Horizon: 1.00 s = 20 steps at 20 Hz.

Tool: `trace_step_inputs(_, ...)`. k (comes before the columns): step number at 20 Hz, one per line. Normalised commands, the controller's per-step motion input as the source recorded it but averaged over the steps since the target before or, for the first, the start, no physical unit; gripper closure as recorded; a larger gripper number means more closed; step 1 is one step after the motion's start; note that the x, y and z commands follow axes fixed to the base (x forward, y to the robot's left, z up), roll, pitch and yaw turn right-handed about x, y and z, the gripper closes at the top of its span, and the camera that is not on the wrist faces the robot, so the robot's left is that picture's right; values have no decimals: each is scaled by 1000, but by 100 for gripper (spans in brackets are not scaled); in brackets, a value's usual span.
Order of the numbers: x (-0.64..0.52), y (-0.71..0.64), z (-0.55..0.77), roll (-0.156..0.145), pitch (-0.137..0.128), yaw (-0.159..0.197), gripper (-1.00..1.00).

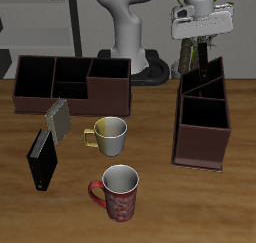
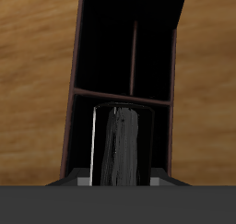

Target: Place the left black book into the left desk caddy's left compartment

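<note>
Nearest the front edge: red mug point(image 1: 118, 192), then cream mug point(image 1: 108, 135) farther back, with second black book point(image 1: 40, 159) and grey book point(image 1: 57, 120) standing beside them, wide caddy point(image 1: 70, 82) far behind. Left book point(image 1: 192, 59) hanging nearly upright under gripper point(image 1: 197, 45), jaws clamped on its upper part, over far end of left caddy point(image 1: 203, 137), well apart from the mugs. Seen from the wrist, book edge-on above a dark divided compartment; touching caddy or not, cannot tell.
</note>
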Motion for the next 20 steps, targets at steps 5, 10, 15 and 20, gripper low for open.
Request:
trace_step_inputs(5, 143, -19, -169, -1, 45, -8, 100)
trace_step_inputs(10, 21, 11, -122, 5, 26, 16, 100)
trace_step_inputs(15, -37, 57, -158, 17, 46, 6, 100)
trace_step_inputs(20, 42, 45, -154, 7, 15, 26, 100)
